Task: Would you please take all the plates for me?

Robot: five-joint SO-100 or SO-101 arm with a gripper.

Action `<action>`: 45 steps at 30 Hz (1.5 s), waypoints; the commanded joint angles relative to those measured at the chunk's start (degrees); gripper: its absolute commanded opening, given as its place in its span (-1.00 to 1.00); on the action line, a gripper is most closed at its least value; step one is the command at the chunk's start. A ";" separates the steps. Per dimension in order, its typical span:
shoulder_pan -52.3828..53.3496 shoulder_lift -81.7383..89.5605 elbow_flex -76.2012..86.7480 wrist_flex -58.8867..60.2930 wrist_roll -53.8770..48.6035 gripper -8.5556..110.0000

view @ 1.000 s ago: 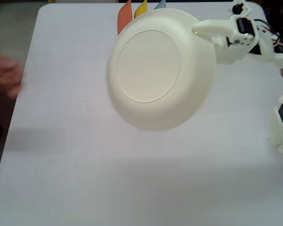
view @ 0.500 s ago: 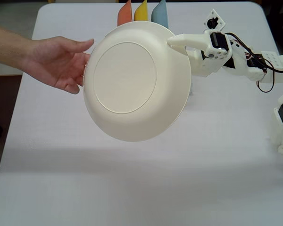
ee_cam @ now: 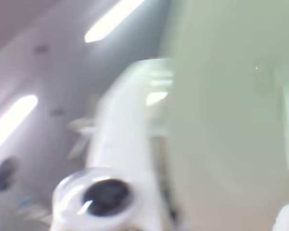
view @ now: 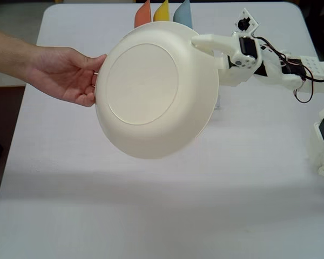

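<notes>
In the fixed view my gripper (view: 201, 45) is shut on the right upper rim of the cream-white plate (view: 151, 91) and holds it tilted in the air above the table, its flat base facing the camera. A person's hand (view: 65, 73) touches the plate's left rim. Behind the plate, the tops of the orange plate (view: 143, 15), the yellow plate (view: 162, 12) and the light blue plate (view: 183, 15) stand on edge side by side. The wrist view is blurred; the cream-white plate (ee_cam: 226, 120) fills its right half.
The white arm (view: 281, 67) with dark cables reaches in from the right edge of the fixed view. The pale table (view: 151, 216) spreads below the plate. What holds the standing plates is hidden. The wrist view shows ceiling lights (ee_cam: 111, 19).
</notes>
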 commanded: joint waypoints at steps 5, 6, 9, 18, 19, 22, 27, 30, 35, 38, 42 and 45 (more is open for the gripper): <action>8.53 6.68 -4.57 19.95 -7.73 -0.19; 9.76 7.21 -4.57 21.45 -9.23 -0.18; 12.83 9.32 -4.57 25.22 -14.15 -0.16; 23.64 12.22 -1.05 26.72 -23.03 -0.13; 24.96 11.87 -0.26 26.72 -22.85 -0.13; 28.56 8.44 0.26 26.72 -21.53 -0.11; 32.34 0.70 -1.67 27.25 -21.01 -0.10; 33.93 -4.66 -5.27 29.62 -21.09 -0.08; 35.42 -10.99 -11.43 35.24 -20.92 -0.10; 35.68 -14.41 -15.03 36.65 -20.74 -0.11; 35.86 -18.72 -19.34 36.91 -20.21 -0.22; 35.95 -22.24 -22.76 36.91 -19.16 -0.46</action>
